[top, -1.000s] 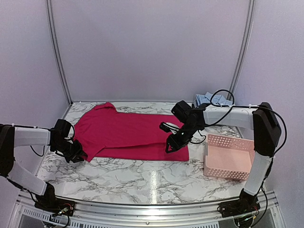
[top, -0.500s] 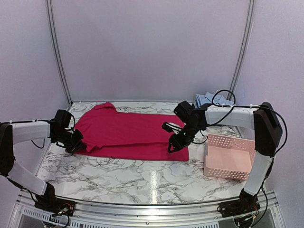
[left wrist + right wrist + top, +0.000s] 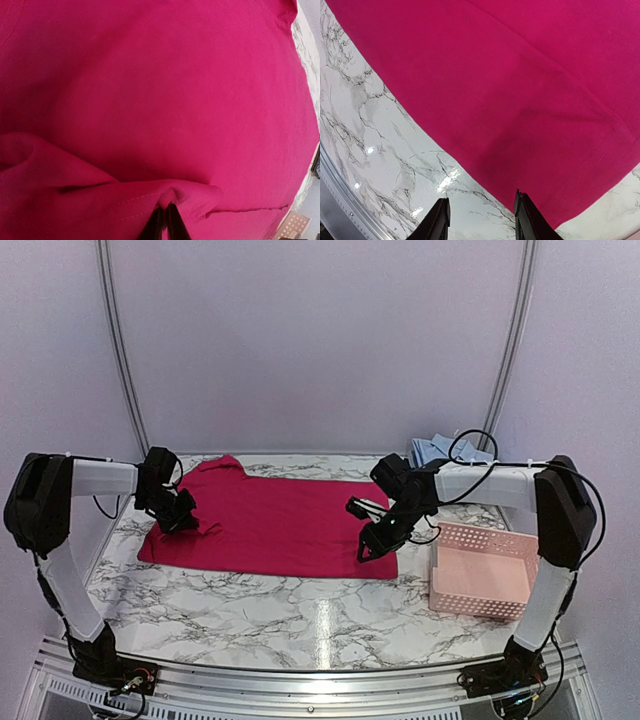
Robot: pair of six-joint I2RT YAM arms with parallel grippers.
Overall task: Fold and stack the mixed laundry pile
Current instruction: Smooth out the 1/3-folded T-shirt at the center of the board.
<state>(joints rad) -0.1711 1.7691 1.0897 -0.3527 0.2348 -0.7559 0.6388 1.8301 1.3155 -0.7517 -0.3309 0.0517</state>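
The magenta-red garment [image 3: 280,525] lies spread flat on the marble table. My left gripper [image 3: 187,523] is shut on a fold of its hem [image 3: 172,197] near the garment's left end and holds it over the cloth. My right gripper [image 3: 368,548] is open and empty, just above the garment's near right corner [image 3: 580,200]; its fingertips [image 3: 442,210] straddle the cloth edge and bare marble. The light blue shirt [image 3: 440,450] lies bunched at the back right, behind my right arm.
A pink lattice basket [image 3: 482,568] stands on the right, close to my right arm. Bare marble table [image 3: 300,615] stretches in front of the garment. White walls and metal frame rails [image 3: 120,350] close in the back and sides.
My left gripper has carried the garment's left sleeve edge from the near left up and to the right, onto the garment. My right gripper has stayed almost still at the right corner.
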